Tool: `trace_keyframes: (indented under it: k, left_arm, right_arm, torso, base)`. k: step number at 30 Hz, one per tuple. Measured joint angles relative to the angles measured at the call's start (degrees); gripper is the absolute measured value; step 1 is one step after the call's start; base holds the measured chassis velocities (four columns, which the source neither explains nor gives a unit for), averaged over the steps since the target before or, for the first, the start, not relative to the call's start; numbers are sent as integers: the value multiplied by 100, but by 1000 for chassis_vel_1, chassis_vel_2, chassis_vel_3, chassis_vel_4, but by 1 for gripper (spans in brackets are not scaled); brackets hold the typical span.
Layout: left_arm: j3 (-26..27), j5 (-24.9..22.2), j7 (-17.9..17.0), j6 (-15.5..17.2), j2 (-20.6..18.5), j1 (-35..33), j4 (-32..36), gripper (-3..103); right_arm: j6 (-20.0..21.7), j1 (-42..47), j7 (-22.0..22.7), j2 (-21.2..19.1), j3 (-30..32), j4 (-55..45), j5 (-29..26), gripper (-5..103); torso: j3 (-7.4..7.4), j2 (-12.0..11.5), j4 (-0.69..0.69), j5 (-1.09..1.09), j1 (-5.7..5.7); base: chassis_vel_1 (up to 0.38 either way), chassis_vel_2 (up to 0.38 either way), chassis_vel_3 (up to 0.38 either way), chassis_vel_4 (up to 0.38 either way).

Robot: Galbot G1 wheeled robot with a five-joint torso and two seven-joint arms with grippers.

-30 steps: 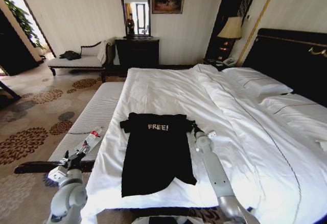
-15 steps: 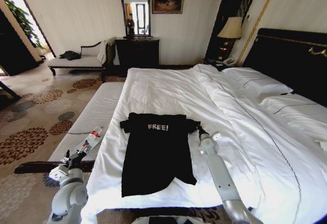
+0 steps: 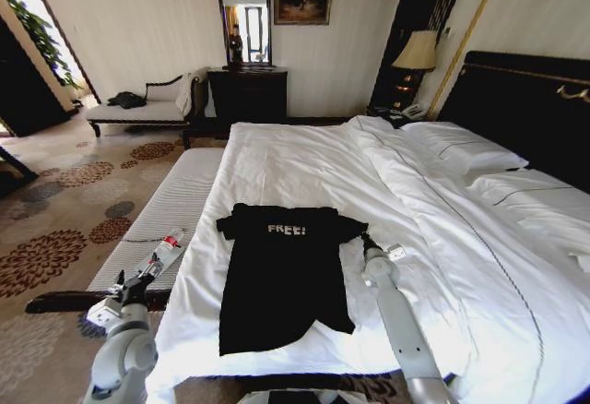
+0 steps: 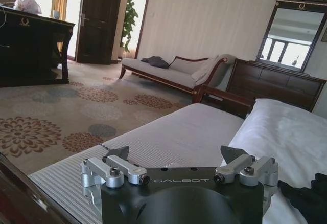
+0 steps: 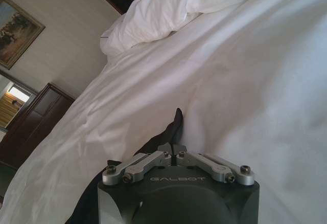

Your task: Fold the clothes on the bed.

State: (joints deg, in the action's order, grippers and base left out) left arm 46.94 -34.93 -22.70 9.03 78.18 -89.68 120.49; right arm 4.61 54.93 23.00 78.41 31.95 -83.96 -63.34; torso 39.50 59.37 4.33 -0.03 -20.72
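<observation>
We have the black T-shirt (image 3: 284, 275) lying flat near the foot of the bed (image 3: 442, 238), and our right gripper (image 3: 365, 237) is pinched shut on its right sleeve. We judge the sleeve is pulled out straight; next that sleeve needs letting go, and our right gripper goes to the lower right hem. Our left gripper (image 4: 176, 158) waits open beside the T-shirt.

The black short-sleeved T-shirt (image 3: 281, 275) lies flat on the near left part of the wide white-sheeted bed (image 3: 433, 229) — collar end toward the far wall. The right gripper (image 3: 366, 239) sits at its right sleeve; the left gripper (image 3: 138, 279) hangs over the narrow striped bench (image 3: 166, 215) left of the bed.
</observation>
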Motion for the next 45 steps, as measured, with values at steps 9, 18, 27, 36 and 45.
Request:
trace_keyframes:
  k: [9, 18, 27, 36, 45]
  left_arm:
    - [-58, 51, 10, 71, 20, -174, -52, 100]
    - [186, -184, 119, 112, -97, -659, 4, 100]
    - [273, -405, 83, 167, -87, -650, 318, 100]
    - [308, -462, 48, 177, -73, -629, 373, 100]
    - [401, -547, 31, 183, -105, -625, 357, 100]
  right_arm:
    - [-49, 609, 90, -86, -21, -997, 141, 20]
    - [302, 2613, 686, -489, 33, -3437, -1214, 46]
    - [610, 4191, 1545, -232, 98, -4875, -1967, 79]
    - [814, 4785, 1781, 182, -238, -4683, -1487, 99]
    - [763, 4651, 1713, 381, -476, -4477, -1303, 100]
  torso:
    - [0, 0, 0, -1, 0]
    - [-2, 1, 2, -1, 1]
    - [-1, 1, 1, 0, 1]
    - [0, 1, 0, 0, 1]
    - [0, 0, 0, -1, 0]
  base:
    - [0, 0, 0, 0]
    - [0, 0, 0, 0]
    - [0, 0, 0, 0]
    - [0, 0, 0, 0]
    - [0, 0, 0, 0]
